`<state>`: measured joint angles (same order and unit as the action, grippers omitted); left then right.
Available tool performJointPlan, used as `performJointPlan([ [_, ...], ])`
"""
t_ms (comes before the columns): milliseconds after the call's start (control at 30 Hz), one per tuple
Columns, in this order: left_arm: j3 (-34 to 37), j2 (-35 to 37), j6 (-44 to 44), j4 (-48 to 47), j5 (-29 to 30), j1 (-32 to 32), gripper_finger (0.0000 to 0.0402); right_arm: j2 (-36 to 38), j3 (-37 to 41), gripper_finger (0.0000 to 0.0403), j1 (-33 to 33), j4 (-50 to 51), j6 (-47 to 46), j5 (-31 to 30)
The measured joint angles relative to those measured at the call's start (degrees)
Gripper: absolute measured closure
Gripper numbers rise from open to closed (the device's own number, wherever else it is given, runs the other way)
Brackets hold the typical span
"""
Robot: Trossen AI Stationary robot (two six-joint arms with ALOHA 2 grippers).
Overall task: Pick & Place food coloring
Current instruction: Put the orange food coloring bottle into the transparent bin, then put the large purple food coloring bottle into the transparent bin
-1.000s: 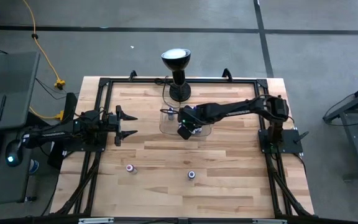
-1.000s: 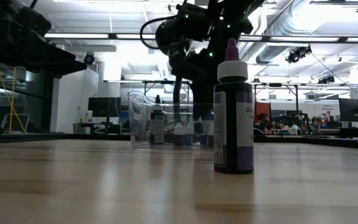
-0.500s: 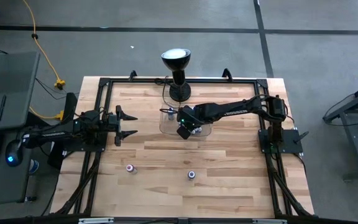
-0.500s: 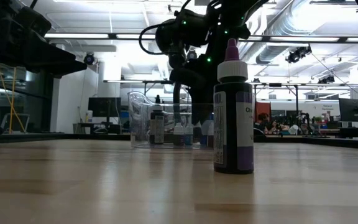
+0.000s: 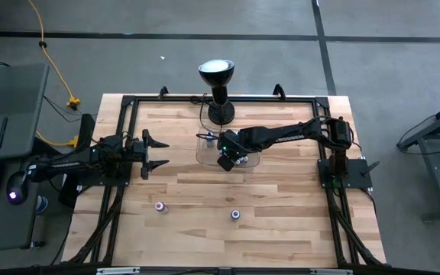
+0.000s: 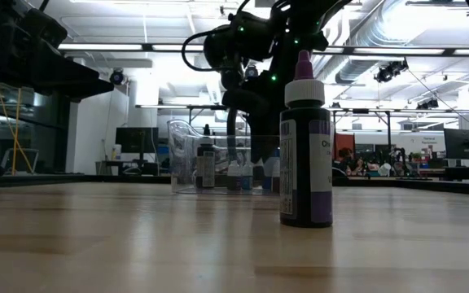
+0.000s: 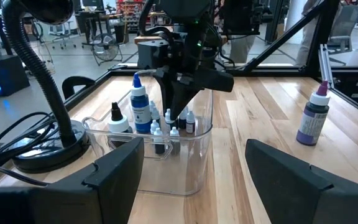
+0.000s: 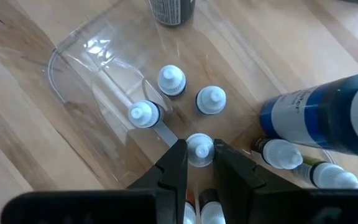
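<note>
The food coloring shows as several tiny white-capped bottles standing upright in a clear plastic tray, beside a bigger blue bottle. My right gripper reaches down into the tray and is shut on one small white-capped bottle. A purple bottle and another small one stand on their bases on the near part of the table. My left gripper waits open at the table's left, level, touching nothing. My right gripper pinches the small bottle's white cap between its two fingers, one on each side. The fingers come from above, slanting down into the tray. The bottle stands upright among the others; whether its base rests on the tray floor I cannot tell.
A black lamp stands on its round foot just behind the tray, its cable looping beside it. A black-capped bottle also stands in the tray. Black frame rails run along the table's edges. Bare wood lies toward the near edge.
</note>
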<state>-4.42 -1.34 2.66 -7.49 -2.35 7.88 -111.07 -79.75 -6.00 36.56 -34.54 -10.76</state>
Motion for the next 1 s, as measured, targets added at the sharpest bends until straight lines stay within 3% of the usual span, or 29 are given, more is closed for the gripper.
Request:
performJointPlan([
  [700,0.0,0.0,0.0,0.0,0.0,-0.02,0.0124,0.0,0.0,0.0278,0.0,0.0,-0.15,-0.2],
  [1000,0.02,0.0,0.02,-0.01,0.0,-0.02,0.0124,2.41,-0.11,0.0272,0.06,-0.01,0.33,0.18],
])
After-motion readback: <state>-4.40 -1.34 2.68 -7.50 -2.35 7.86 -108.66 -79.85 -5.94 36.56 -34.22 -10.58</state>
